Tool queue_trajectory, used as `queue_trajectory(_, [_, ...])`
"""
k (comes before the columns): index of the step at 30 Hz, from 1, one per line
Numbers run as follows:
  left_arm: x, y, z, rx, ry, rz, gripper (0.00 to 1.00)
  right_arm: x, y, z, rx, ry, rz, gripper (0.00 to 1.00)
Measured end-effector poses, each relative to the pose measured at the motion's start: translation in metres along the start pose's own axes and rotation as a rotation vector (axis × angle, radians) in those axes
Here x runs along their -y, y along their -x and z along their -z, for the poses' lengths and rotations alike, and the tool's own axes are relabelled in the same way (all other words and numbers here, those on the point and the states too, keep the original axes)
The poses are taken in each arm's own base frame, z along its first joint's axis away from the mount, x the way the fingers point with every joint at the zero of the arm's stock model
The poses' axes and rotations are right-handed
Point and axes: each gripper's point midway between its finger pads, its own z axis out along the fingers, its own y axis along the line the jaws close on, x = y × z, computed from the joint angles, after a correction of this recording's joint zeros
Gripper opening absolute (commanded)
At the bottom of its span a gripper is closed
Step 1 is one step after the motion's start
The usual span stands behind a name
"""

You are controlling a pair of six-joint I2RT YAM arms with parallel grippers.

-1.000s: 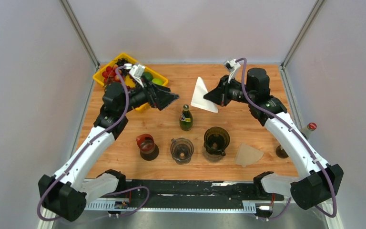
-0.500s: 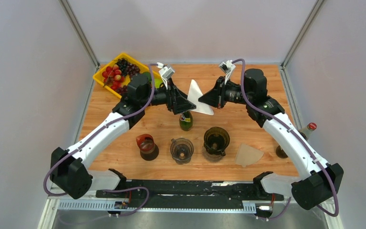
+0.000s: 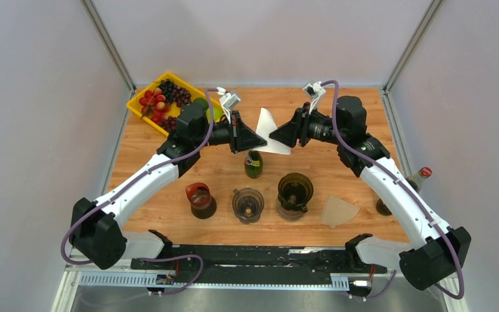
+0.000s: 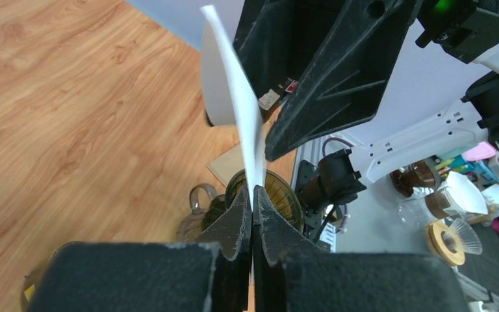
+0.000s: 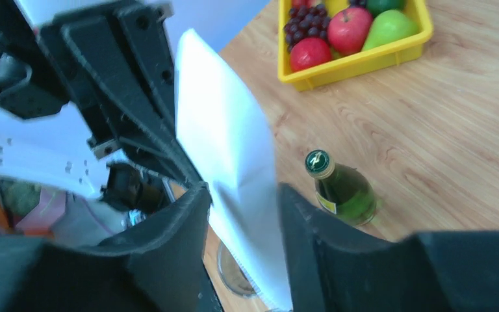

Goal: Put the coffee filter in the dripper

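Observation:
The white coffee filter (image 3: 271,132) hangs in the air above the middle of the table, between both grippers. My left gripper (image 3: 258,139) is shut on its lower edge; in the left wrist view the filter (image 4: 237,110) rises edge-on from the closed gripper (image 4: 253,192). My right gripper (image 3: 275,136) is open, its fingers standing apart on either side of the filter (image 5: 227,149) with a gap showing. The amber dripper (image 3: 295,190) with a handle sits on the table below, nearer the front, and shows beyond the left fingertips as the dripper (image 4: 279,198).
A green bottle (image 3: 253,162) stands right under the filter. A clear glass dripper (image 3: 247,203) and a red-brown cup (image 3: 199,197) stand left of the amber one. A brown paper filter (image 3: 338,211) lies at front right. The yellow fruit tray (image 3: 138,106) is back left, a red-capped bottle (image 3: 421,174) far right.
My left arm swung right from the fruit tray to the filter and shut on it. My right gripper, earlier shut on the filter, has opened its jaws.

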Motion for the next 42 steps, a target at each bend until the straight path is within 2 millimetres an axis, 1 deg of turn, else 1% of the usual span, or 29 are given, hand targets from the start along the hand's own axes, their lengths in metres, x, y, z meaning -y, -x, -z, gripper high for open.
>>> queue_trajectory(3, [0.001,-0.001,0.002,-0.002,0.000,-0.028,0.00,0.008,0.004,0.005,0.042,-0.075,-0.004,0.91])
queue_trajectory(4, [0.001,-0.002,0.004,-0.007,0.002,-0.042,0.00,0.012,0.007,0.009,0.065,-0.111,0.000,0.98])
queue_trajectory(5, [0.002,-0.003,0.005,-0.011,0.003,-0.051,0.00,0.015,0.008,0.012,0.083,-0.139,-0.004,1.00])
queue_trajectory(9, [0.004,-0.008,0.009,-0.034,-0.008,-0.116,0.00,0.031,0.016,0.034,0.185,-0.297,0.011,1.00])
queue_trajectory(11, [0.006,-0.012,0.011,-0.051,-0.025,-0.143,0.00,0.040,0.017,0.047,0.235,-0.380,0.017,1.00])
queue_trajectory(14, [0.010,-0.019,0.013,-0.083,-0.069,-0.190,0.01,0.053,0.015,0.062,0.278,-0.475,0.034,1.00])
queue_trajectory(17, [0.016,-0.027,0.015,-0.113,-0.120,-0.231,0.02,0.061,0.009,0.066,0.271,-0.513,0.053,1.00])
queue_trajectory(19, [0.019,-0.032,0.017,-0.131,-0.153,-0.255,0.02,0.062,0.004,0.061,0.241,-0.496,0.068,1.00])
queue_trajectory(24, [0.027,-0.038,0.020,-0.152,-0.222,-0.312,0.02,0.061,-0.012,0.045,0.154,-0.420,0.096,1.00])
queue_trajectory(28, [0.029,-0.039,0.021,-0.157,-0.244,-0.333,0.02,0.060,-0.018,0.040,0.121,-0.385,0.117,1.00])
queue_trajectory(35, [0.025,-0.037,0.020,-0.154,-0.218,-0.339,0.01,0.041,-0.025,0.035,0.081,-0.270,0.163,1.00])
queue_trajectory(42, [0.015,-0.032,0.017,-0.139,-0.148,-0.324,0.00,0.014,-0.022,0.042,0.087,-0.162,0.221,1.00])
